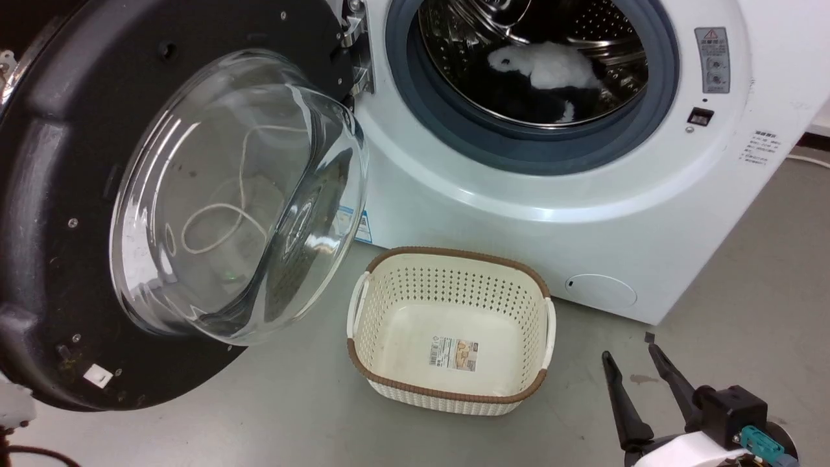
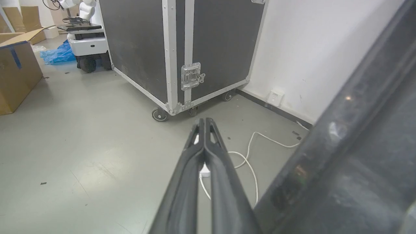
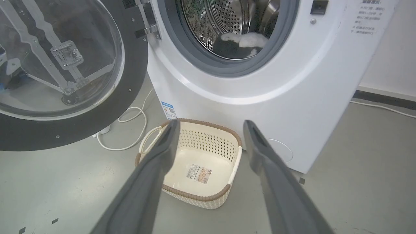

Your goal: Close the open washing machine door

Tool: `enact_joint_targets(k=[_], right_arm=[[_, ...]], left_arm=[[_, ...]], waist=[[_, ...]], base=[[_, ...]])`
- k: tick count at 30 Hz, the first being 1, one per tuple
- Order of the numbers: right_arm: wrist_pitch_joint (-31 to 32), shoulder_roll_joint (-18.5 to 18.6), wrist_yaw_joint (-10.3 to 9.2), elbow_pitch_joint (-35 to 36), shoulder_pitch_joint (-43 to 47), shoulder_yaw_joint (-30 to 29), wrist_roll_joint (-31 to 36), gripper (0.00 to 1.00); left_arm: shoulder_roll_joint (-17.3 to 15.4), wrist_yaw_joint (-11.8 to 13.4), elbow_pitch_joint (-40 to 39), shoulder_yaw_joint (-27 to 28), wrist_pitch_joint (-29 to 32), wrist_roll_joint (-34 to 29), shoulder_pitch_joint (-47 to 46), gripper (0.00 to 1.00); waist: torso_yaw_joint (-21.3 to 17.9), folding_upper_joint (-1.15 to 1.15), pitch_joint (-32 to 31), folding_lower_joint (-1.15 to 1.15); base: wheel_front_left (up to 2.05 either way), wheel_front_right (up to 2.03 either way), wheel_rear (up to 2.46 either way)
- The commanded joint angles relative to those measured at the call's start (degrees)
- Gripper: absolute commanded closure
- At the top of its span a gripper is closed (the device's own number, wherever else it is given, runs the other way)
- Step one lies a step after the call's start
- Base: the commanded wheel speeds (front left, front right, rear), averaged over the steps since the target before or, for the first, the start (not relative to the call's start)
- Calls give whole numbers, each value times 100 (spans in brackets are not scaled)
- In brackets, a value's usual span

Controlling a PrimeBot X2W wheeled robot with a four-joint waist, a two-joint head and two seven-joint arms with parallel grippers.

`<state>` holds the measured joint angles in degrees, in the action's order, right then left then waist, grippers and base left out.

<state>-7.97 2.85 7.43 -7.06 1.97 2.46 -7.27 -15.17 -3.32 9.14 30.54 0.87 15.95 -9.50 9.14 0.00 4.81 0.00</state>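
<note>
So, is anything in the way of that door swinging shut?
Nothing visible. The basket sits on the floor before the washer, seemingly below the sweep of the door, and the laundry lies well inside the drum, clear of the gasket.

Left gripper (image 2: 204, 122): long dark fingers pressed flat together, tips touching.
Right gripper (image 1: 629, 353): near right, fingers spread wide, empty.

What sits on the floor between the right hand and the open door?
A cream basket with a brown rim; the head view shows it between the right hand and the door.
</note>
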Motion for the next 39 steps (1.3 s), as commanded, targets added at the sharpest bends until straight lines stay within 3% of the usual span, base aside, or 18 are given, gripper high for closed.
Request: enact_joint_targets(k=[1,7,13,14,21,24,25,39], right_arm=[[-54,1,4,-34,-58,12,-53,0],[-128,2,4,-159,-24,27,-155,0],[-203,2,4,-248,22,29,-268,0],[-239,2,4,-281,38,15,-316,0],[-323,2,4,-360,53,73,-413,0],[-359,2,5,-404,42,92,-473,0],[-443,2,5,-475,41,112,-621,0],[-611,2,5,-484,-156,33,-809,0]], left_arm=[[-59,-52,44,14,40,63,-58,100],[-230,-119,-33,-495,583,597,215,100],[-419,-158,-426,-932,1141,1525,661,100],[-518,-176,-678,-1204,1311,1959,815,100],[-690,-220,-1322,-1986,1639,2830,1031,100],[-779,-239,-1695,-2491,1854,3106,1078,100],[-919,-282,-2267,-3686,2221,3433,865,100],[-813,-369,-2018,-5963,1811,3965,-526,100]], waist=[[6,0,11,0],[63,0,-36,0],[164,0,-108,0],[231,0,-142,0],[292,0,-178,0],[283,0,-181,0],[162,0,-149,0],[-708,0,225,0]], base=[[0,0,0],[0,0,0],[0,0,0],[0,0,0],[0,0,0],[0,0,0],[0,0,0],[0,0,0]])
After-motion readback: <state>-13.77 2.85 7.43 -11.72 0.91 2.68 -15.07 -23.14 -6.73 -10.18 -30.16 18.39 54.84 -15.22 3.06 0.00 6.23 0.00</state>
